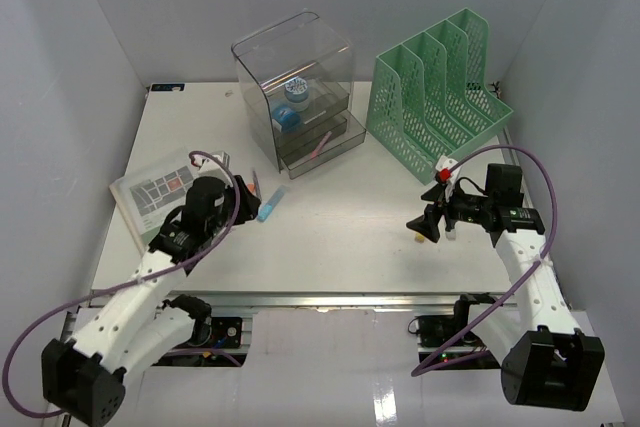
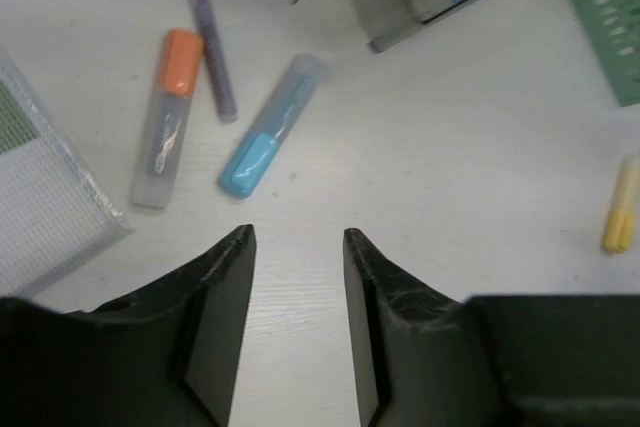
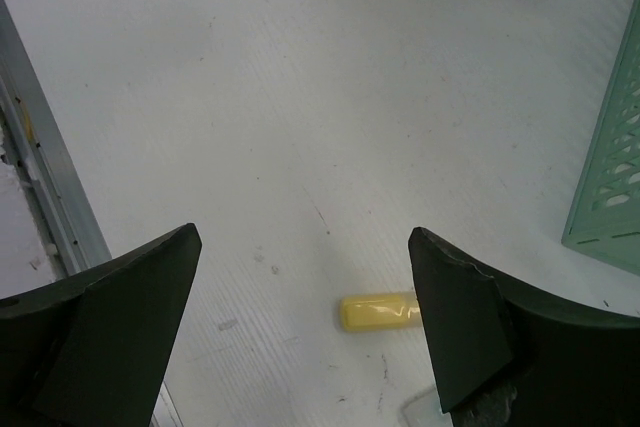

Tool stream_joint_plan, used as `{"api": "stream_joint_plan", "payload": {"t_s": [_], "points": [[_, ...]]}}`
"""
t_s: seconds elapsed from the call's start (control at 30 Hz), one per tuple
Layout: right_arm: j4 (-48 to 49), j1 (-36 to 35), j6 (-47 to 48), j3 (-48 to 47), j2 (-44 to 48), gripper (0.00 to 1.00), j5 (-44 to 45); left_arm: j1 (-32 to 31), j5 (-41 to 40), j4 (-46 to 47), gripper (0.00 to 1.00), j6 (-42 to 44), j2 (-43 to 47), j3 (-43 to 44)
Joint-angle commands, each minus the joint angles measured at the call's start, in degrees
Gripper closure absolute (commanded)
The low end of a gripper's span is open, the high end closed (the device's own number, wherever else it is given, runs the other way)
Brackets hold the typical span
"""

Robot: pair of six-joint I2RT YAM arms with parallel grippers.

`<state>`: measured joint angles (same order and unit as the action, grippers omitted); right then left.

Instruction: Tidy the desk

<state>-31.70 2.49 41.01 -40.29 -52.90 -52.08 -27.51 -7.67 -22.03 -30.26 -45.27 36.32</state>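
Note:
The desk [image 1: 340, 232] is a wide white tabletop. My left gripper [image 1: 246, 207] is open and empty, well above the desk; in the left wrist view [image 2: 297, 237] it points at a blue highlighter [image 2: 272, 127], an orange highlighter [image 2: 168, 117] and a purple pen [image 2: 212, 47] lying just ahead. My right gripper [image 1: 424, 228] is wide open and empty above a yellow highlighter [image 3: 378, 312], which lies near its right finger [image 3: 460, 317]. The yellow highlighter also shows at the right edge of the left wrist view [image 2: 622, 205].
A clear smoky drawer box [image 1: 295, 87] stands at the back middle and a green mesh file rack [image 1: 435, 107] at the back right. A plastic-covered booklet [image 1: 150, 192] lies by the left arm. A metal rail [image 1: 330, 299] runs along the desk's front edge.

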Motion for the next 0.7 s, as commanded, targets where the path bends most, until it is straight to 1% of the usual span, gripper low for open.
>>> {"api": "stream_joint_plan", "payload": {"t_s": [0.0,0.07,0.1,0.2,0.33,0.43,0.5,0.57,0.67], "points": [[6.2,-0.3,-4.5,-0.5,-1.7,0.09,-3.6,7.9,10.3,0.5,0.52,-1.0,-10.9,1.4],[7.0,-0.3,-4.7,0.0,-1.8,0.09,-3.7,9.6,11.1,1.3,0.53,-0.2,-16.4,3.0],[7.4,-0.3,-4.7,0.8,-1.7,0.09,-3.6,10.0,10.1,1.5,0.53,0.3,-18.3,4.8],[9.2,-0.3,-5.0,2.3,-1.1,0.09,-3.4,10.7,8.6,1.6,0.52,2.2,-26.5,8.4],[9.2,-0.2,-4.6,2.7,-0.9,0.08,-3.1,10.8,8.6,1.1,0.52,3.9,-35.3,15.3],[9.2,-0.2,-4.3,3.1,-0.5,0.08,-3.5,10.9,8.8,0.3,0.52,4.9,-41.1,18.6],[9.2,-0.2,-4.1,3.4,-0.4,0.08,-3.5,10.8,8.5,-0.4,0.51,5.2,-43.3,20.9],[9.2,-0.2,-4.0,3.5,0.2,0.08,-3.6,10.8,5.7,-1.8,0.51,4.9,-46.9,23.7],[9.2,-0.2,-3.9,3.6,0.7,0.08,-3.9,10.9,3.7,-3.5,0.51,4.3,-50.5,26.5]]}}
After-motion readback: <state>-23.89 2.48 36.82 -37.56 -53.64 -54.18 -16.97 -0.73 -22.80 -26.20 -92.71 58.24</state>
